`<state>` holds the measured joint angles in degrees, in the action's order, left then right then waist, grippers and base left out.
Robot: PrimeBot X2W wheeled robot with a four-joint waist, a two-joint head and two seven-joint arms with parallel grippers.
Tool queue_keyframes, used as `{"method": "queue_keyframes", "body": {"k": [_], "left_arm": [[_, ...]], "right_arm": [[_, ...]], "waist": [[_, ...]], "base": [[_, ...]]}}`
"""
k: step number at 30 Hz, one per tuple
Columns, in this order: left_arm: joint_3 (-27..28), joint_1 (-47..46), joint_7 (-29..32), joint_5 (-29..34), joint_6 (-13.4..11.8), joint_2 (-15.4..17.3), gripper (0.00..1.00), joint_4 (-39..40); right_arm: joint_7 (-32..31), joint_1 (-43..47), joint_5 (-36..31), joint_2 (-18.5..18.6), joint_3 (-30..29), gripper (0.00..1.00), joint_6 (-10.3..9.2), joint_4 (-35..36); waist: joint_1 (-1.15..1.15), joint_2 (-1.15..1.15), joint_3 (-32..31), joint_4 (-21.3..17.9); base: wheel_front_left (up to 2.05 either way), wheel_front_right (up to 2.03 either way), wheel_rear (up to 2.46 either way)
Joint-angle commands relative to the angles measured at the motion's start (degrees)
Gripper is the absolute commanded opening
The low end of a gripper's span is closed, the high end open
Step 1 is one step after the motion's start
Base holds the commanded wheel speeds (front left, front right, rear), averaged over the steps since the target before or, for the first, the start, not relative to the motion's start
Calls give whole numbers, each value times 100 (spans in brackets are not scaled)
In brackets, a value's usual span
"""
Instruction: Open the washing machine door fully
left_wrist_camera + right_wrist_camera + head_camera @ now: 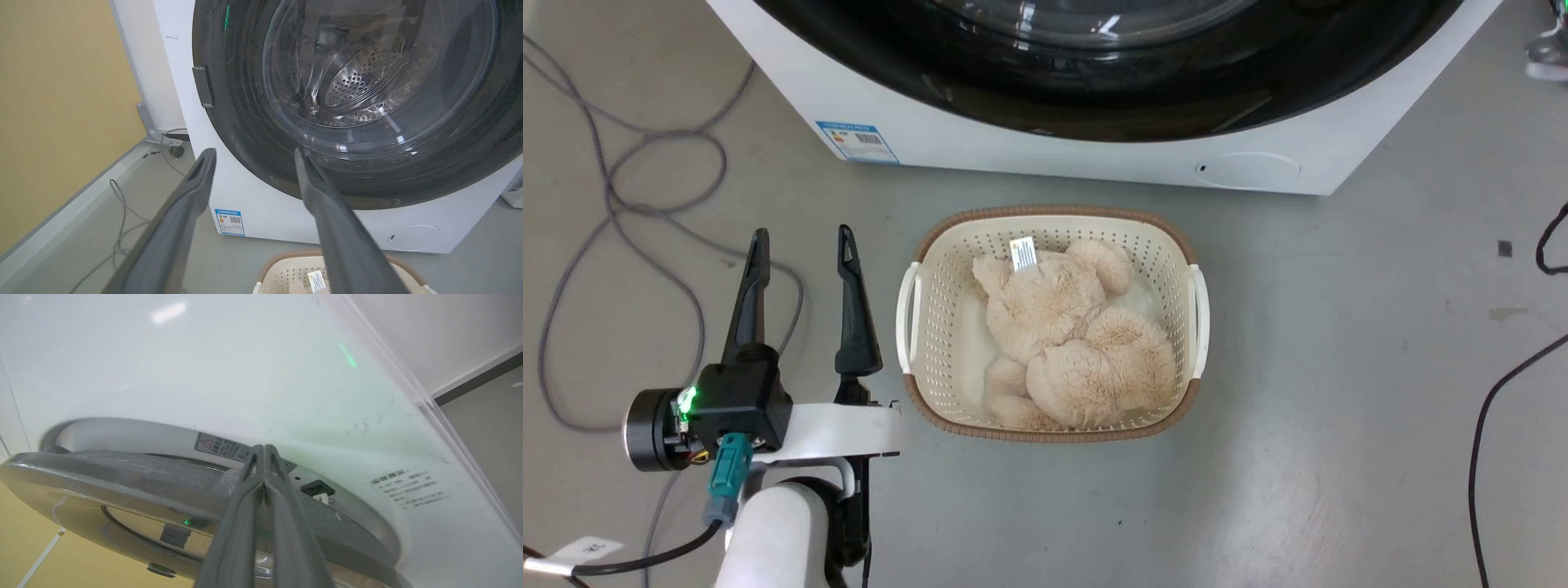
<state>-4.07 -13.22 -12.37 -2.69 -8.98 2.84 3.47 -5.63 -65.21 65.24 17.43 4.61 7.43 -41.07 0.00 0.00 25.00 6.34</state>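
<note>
Left jaws spread; right jaws clenched, seemingly against the washing machine door (122,470).

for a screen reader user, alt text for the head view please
A white boxy washing machine with a glossy black round door spans the top; before it on the grey floor sits a cream perforated plastic basket holding a beige plush toy. The left gripper, two dark fingers open, points up at lower left beside grey cables.
</note>
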Motion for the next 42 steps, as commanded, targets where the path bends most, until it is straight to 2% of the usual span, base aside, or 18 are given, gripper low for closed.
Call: {"method": "queue_keyframes", "body": {"k": [1, 10, 18, 31, 42], "left_arm": [[-12, -95, -58, -9, -39, 3, 100, 21], [-70, -203, -166, -33, -124, 4, 100, 35], [-76, -279, -261, -27, -155, 4, 100, 18], [65, -64, -263, 57, -89, 4, 100, -100], [123, 232, -263, 72, -38, 4, 100, -251]], "right_arm": [[-45, -196, 142, 53, 46, 0, 5, -102], [-809, -551, 738, 208, 561, 0, 5, -300], [-1836, -704, 1659, 347, 877, 0, 6, -224], [-2531, 405, 2006, 532, 1266, 0, 6, 570], [-2774, 1646, 2389, 522, 1420, 0, 6, 1572]], "waist": [[0, 0, 30, 5], [0, 0, 214, 27], [0, 0, 309, 30], [0, 0, -138, -155], [0, 0, -712, -266]], "base": [[0, 0, 0], [0, 0, 0], [0, 0, 0], [0, 0, 0], [0, 0, 0]]}}
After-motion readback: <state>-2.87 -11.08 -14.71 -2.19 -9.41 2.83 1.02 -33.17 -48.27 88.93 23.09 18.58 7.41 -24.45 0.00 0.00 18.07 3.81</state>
